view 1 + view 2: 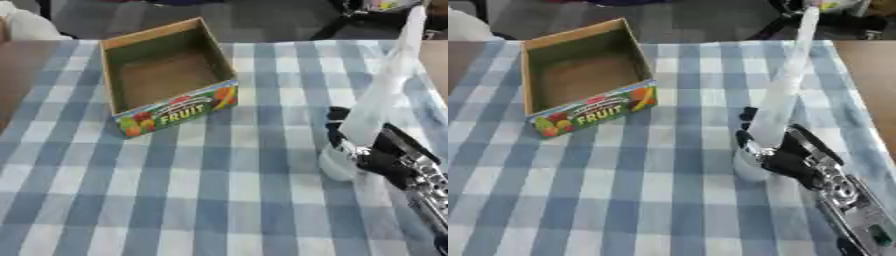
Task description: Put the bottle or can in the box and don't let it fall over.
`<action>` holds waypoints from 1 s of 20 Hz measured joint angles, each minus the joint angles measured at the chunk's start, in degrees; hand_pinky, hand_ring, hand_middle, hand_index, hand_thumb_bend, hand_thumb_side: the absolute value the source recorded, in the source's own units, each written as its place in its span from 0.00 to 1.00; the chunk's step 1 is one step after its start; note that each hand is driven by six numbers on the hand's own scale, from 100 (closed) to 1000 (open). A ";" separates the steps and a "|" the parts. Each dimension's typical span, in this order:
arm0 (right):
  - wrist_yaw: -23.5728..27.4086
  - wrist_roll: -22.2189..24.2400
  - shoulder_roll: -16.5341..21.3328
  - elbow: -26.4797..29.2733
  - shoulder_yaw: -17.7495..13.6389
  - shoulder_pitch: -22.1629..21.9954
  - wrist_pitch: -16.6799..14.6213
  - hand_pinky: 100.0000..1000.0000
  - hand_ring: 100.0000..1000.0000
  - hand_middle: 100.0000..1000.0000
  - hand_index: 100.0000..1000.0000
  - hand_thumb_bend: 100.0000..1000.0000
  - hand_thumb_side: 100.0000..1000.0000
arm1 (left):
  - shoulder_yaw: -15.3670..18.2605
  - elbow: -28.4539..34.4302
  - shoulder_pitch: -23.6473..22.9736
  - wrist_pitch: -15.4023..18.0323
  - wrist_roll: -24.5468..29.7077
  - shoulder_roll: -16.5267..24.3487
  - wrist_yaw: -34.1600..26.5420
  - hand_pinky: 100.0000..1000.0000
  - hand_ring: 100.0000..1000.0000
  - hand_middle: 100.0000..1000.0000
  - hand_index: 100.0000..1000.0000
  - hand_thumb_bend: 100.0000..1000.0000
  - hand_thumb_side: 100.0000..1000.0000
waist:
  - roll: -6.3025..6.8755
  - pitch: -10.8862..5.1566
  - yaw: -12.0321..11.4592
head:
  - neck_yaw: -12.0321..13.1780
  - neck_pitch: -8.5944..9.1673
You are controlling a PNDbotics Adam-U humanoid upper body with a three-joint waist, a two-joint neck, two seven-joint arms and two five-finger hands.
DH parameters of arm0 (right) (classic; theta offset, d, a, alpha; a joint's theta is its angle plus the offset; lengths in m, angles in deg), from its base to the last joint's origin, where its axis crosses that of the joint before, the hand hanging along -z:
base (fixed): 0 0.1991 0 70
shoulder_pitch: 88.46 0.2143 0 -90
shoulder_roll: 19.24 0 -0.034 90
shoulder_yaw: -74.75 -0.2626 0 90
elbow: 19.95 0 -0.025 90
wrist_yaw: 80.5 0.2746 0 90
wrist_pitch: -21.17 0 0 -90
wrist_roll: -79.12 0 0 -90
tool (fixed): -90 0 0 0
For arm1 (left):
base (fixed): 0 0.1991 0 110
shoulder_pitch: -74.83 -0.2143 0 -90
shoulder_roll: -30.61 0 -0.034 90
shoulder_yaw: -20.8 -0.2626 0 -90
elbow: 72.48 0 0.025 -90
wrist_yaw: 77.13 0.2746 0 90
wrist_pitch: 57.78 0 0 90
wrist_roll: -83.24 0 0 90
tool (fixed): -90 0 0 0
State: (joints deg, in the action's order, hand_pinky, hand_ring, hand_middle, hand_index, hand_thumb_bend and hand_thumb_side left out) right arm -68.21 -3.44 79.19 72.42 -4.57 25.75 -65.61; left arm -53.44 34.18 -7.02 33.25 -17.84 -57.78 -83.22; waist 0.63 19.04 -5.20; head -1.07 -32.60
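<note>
A: Holding the clear bottle (776,95) near the right edge of the worktop (623,200), the right robot hand (785,155) has its fingers curled round the lower part of it. The bottle looks tall and pale, and it leans a little, with its top toward the far right corner.

B: Why does it grip so low?

A: I think a low grip keeps the base under control, so the bottle can be set down standing. This is only my judgement.

B: And the box?

A: The cardboard box (166,75) stands near the far left corner, well apart from the bottle. Its front wall shows the word FRUIT and coloured fruit pictures. Inside I see only the brown bottom, nothing else.

B: So the bottle is not in it yet?

A: No, it is at the right side, in the hand. The checked cloth (219,175) covers the worktop between them. The left robot hand does not appear in any view.
</note>
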 measured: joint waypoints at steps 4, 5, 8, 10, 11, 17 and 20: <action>0.00 -0.11 -0.03 -0.11 0.12 0.01 0.03 0.78 0.89 0.94 0.72 0.04 0.22 | 0.00 0.00 0.00 0.07 0.07 0.00 0.00 1.00 0.44 0.56 0.73 0.77 0.32 | 0.02 0.00 -0.01 | 0.00 0.00; 0.00 -0.17 -0.03 -0.16 0.13 0.02 0.08 0.78 0.89 0.94 0.70 0.02 0.21 | 0.00 0.00 0.00 0.08 0.08 0.00 -0.01 1.00 0.44 0.56 0.73 0.77 0.32 | 0.02 0.00 -0.01 | 0.00 0.00; 0.00 -0.37 -0.05 -0.35 0.16 0.06 0.28 0.78 0.89 0.93 0.65 0.00 0.17 | 0.00 0.00 0.02 0.09 0.09 0.00 -0.01 1.00 0.44 0.56 0.73 0.77 0.32 | 0.03 0.00 -0.01 | 0.01 0.01; 0.01 -0.62 -0.13 -0.38 0.26 0.06 0.49 0.78 0.89 0.92 0.60 0.00 0.15 | 0.00 0.00 0.02 0.09 0.09 0.00 -0.01 1.00 0.44 0.56 0.73 0.76 0.32 | 0.05 0.00 -0.02 | 0.04 0.01; 0.03 -0.78 -0.19 -0.42 0.26 0.12 0.57 0.78 0.89 0.91 0.58 0.00 0.14 | 0.00 0.00 0.02 0.09 0.09 0.00 -0.01 1.00 0.44 0.56 0.73 0.76 0.32 | 0.09 0.00 -0.07 | 0.08 0.01; 0.15 -2.24 -0.49 -0.69 0.33 0.45 1.23 0.79 0.89 0.90 0.38 0.00 0.18 | 0.00 0.00 0.02 0.10 0.09 -0.01 -0.01 1.00 0.44 0.56 0.73 0.76 0.32 | 0.15 0.00 -0.16 | 0.15 0.01; 0.18 -3.41 -0.50 -0.73 0.36 0.51 1.92 0.79 0.90 0.90 0.31 0.00 0.19 | 0.01 0.00 0.02 0.10 0.09 -0.01 -0.02 1.00 0.44 0.56 0.73 0.76 0.32 | 0.14 0.01 -0.17 | 0.15 0.01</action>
State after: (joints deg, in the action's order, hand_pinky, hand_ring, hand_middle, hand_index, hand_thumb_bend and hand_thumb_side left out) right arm -68.03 -6.85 78.69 71.70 -4.20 26.26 -63.69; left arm -53.44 34.18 -7.00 33.35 -17.75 -57.79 -83.24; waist 0.78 19.04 -5.37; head -0.92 -32.59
